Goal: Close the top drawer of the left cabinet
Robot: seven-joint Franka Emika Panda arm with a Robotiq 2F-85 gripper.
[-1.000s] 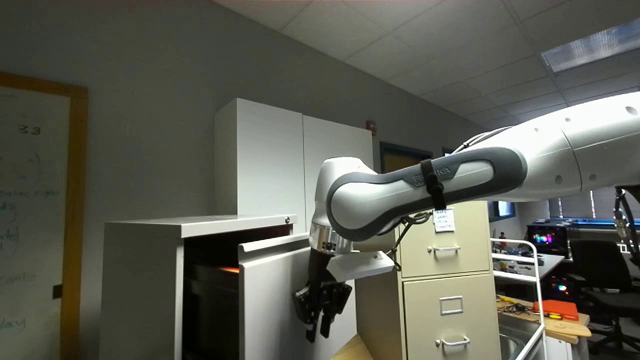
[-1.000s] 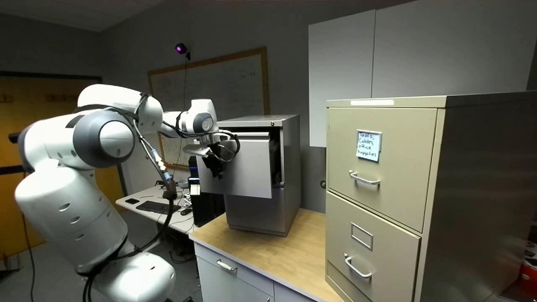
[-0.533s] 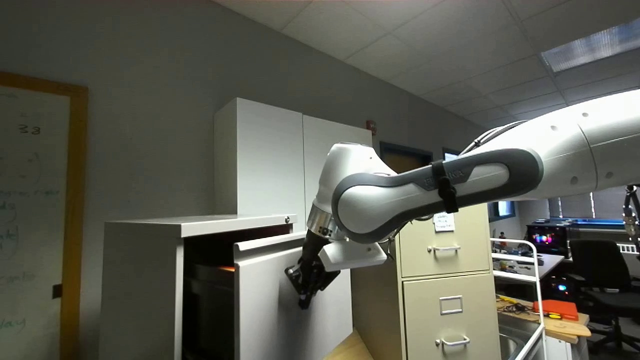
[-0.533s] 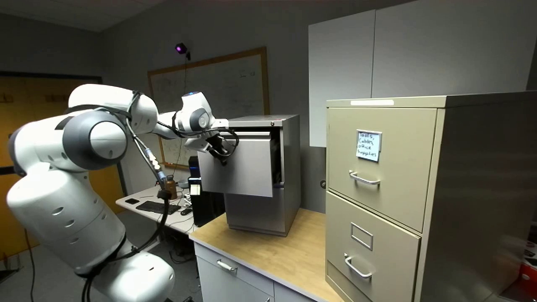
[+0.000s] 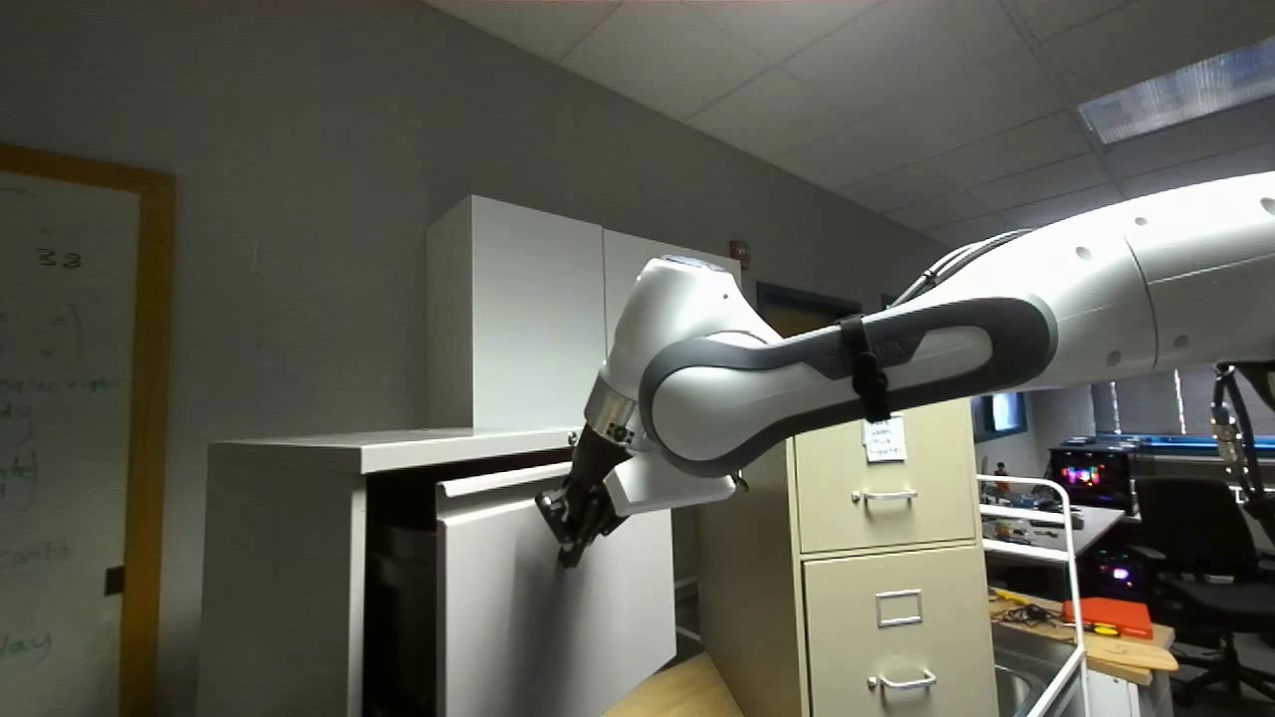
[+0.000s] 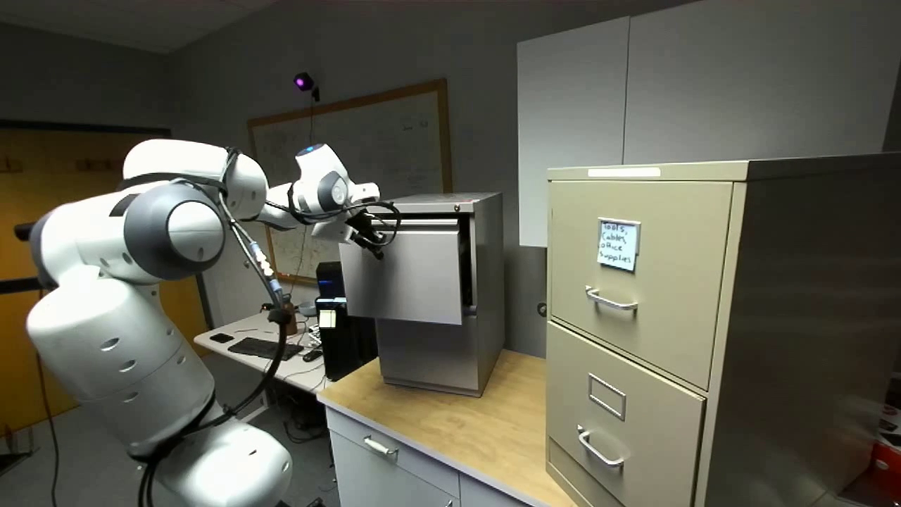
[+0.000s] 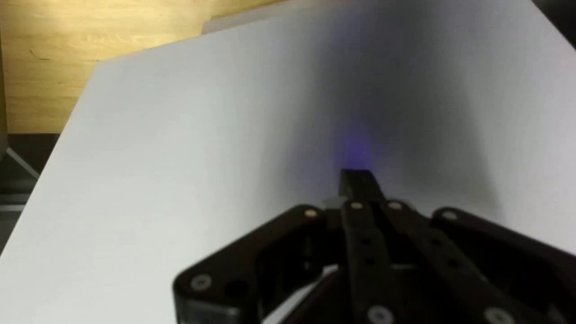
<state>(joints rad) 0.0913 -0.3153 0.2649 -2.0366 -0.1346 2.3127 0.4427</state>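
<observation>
The left cabinet, a pale grey metal box, shows in both exterior views (image 5: 279, 578) (image 6: 490, 296). Its top drawer is partly pulled out, with a plain front (image 5: 623, 597) (image 6: 415, 289) and a dark gap behind it. The front also fills much of the wrist view (image 7: 157, 157). My gripper (image 5: 570, 560) is tilted, with its tips pointing down at the upper part of the drawer front. It shows at the front in the other exterior picture as well (image 6: 379, 253). In the wrist view its fingertips (image 7: 357, 173) are together, with nothing between them, at or very near the front; exact contact is unclear.
A beige filing cabinet (image 5: 887, 617) (image 6: 640, 282) stands beside the left cabinet. Both stand at a wooden counter (image 6: 450, 422). A white cupboard (image 5: 538, 319) is behind. A desk with a keyboard (image 6: 264, 348) lies beyond the counter.
The top drawer has slid partway into the cabinet. My gripper has tilted, risen and moved toward the cabinet along with the front. Its fingers, slightly apart one second ago, are now together.
</observation>
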